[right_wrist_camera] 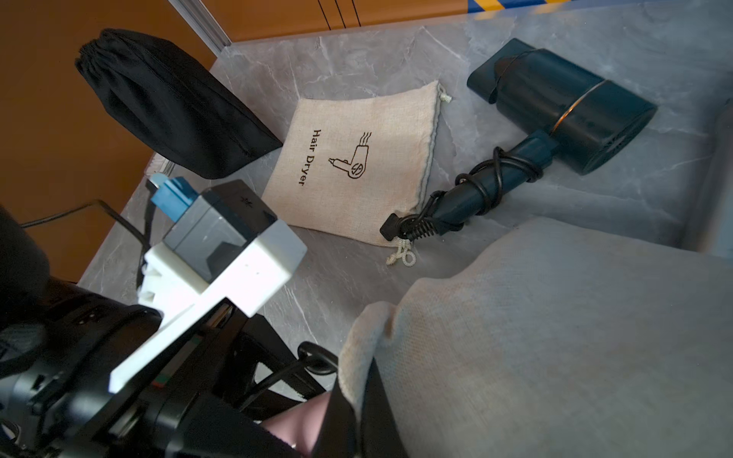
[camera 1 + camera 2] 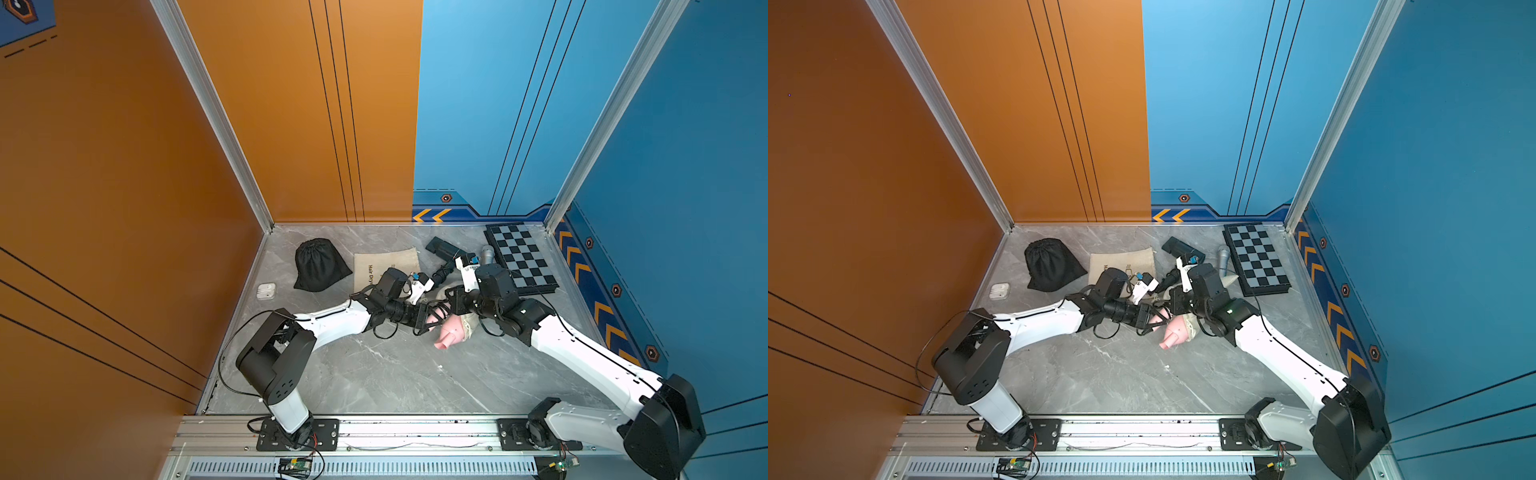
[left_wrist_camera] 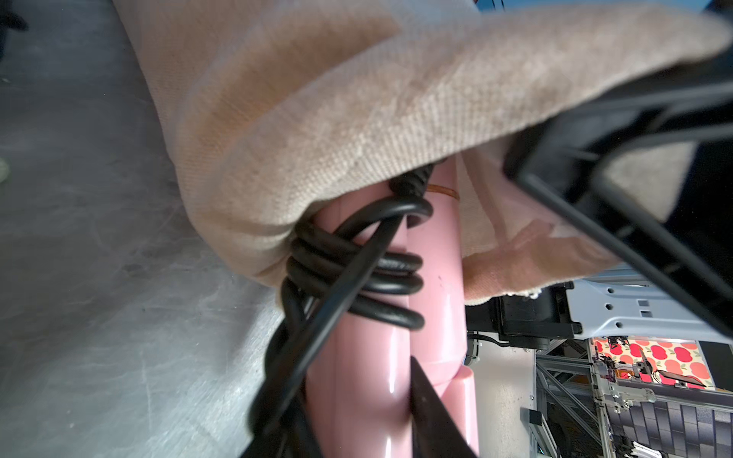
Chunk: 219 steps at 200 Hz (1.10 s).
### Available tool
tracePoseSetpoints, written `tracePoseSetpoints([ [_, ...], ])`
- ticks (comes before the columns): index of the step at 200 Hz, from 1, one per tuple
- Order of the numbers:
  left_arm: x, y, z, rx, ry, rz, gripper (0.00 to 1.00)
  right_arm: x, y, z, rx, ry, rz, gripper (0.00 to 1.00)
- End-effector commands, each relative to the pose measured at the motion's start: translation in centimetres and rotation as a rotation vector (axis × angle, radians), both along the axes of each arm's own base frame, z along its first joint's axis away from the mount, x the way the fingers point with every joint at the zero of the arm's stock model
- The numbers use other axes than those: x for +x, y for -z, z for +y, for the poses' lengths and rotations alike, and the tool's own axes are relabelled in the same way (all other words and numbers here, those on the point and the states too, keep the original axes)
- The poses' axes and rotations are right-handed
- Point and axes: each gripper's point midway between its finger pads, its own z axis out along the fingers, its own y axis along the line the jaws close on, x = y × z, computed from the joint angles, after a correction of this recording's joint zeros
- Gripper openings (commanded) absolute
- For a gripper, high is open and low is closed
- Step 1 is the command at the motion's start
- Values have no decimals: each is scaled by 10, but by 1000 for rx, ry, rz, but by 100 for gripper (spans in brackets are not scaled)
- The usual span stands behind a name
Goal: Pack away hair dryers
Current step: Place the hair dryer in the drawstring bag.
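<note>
One pink hair dryer (image 3: pixel 369 357) sits over mid-worktop (image 2: pixel 374 374). Its cord-wound handle runs from the left jaws, part-closed on it, into the beige bag (image 3: pixel 357 119), whose rim the right jaws pinch tight. The bag should probably slide along that handle.

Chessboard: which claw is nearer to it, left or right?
Right. The right claw, pinching the rim of the beige bag, sits off the near corner of the chessboard. The left claw grips the pink hair dryer, farther away, beyond the right claw.
</note>
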Motion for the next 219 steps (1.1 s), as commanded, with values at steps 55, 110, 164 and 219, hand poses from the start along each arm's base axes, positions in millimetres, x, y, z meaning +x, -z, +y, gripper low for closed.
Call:
tracePoseSetpoints([
  [55, 7, -26, -6, -58, 25, -81, 8, -15, 13, 33, 39, -121, 84, 0],
  [110, 31, -30, 14, -27, -94, -129, 6, -25, 17, 29, 71, -105, 121, 0],
  [164, 59, -50, 32, -66, -243, -170, 5, -23, 22, 30, 243, -11, 174, 0],
  [219, 67, -51, 24, -70, -277, -180, 6, -17, 16, 52, 437, -9, 225, 0],
])
